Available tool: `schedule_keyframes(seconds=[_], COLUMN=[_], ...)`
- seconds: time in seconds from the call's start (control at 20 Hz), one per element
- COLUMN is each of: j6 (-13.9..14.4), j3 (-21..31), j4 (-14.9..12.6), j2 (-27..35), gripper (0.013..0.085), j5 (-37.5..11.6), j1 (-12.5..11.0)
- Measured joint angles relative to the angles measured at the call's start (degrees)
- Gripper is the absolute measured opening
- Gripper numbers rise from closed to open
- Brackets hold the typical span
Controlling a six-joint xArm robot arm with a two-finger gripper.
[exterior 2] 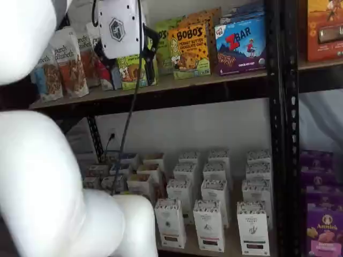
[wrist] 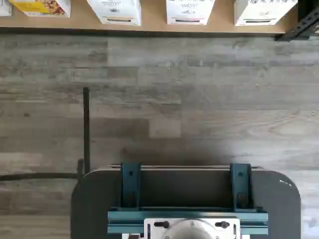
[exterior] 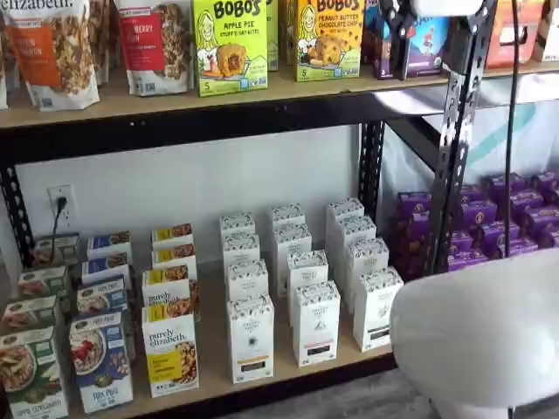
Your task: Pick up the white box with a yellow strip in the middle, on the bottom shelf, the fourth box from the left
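The white box (exterior: pixel 251 336) stands in the front row of the bottom shelf (exterior: pixel 212 371), just right of a "purely elizabeth" box (exterior: pixel 170 353). It is tall and slim, with a round emblem and a dark-and-yellowish strip low on its front. It also shows in a shelf view (exterior 2: pixel 170 222), and its lower front shows in the wrist view (wrist: pixel 114 11). My gripper (exterior 2: pixel 150 53) hangs high up at the level of the upper shelf, far above the box. Its white body and black fingers show in both shelf views (exterior: pixel 397 22). A wide gap between the fingers can be made out, and nothing is held.
Two similar white cartons (exterior: pixel 314 321) (exterior: pixel 377 305) stand right of the white box, with more rows behind. A blue box (exterior: pixel 100 358) and green boxes stand at the left. A black upright (exterior: pixel 458 131) stands right of them. Purple boxes (exterior: pixel 515 214) fill the neighbouring bay. A dark mount with teal brackets (wrist: pixel 184 199) shows over the wood floor.
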Motion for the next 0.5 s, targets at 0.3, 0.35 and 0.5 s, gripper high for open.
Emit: schedule_keyframes(seconds=[0.3,0.35,0.5], j6=[-3.15,-2.9,-1.82], j3=[1.0,1.17,1.74], j4=[7.75,7.55,6.68], j2=[-0.54,-0.6,-0.74], gripper=[0.085,0.085,0.085], j5=[-0.48,-0.71,-1.52], j1=[-6.28,-5.9,-4.33])
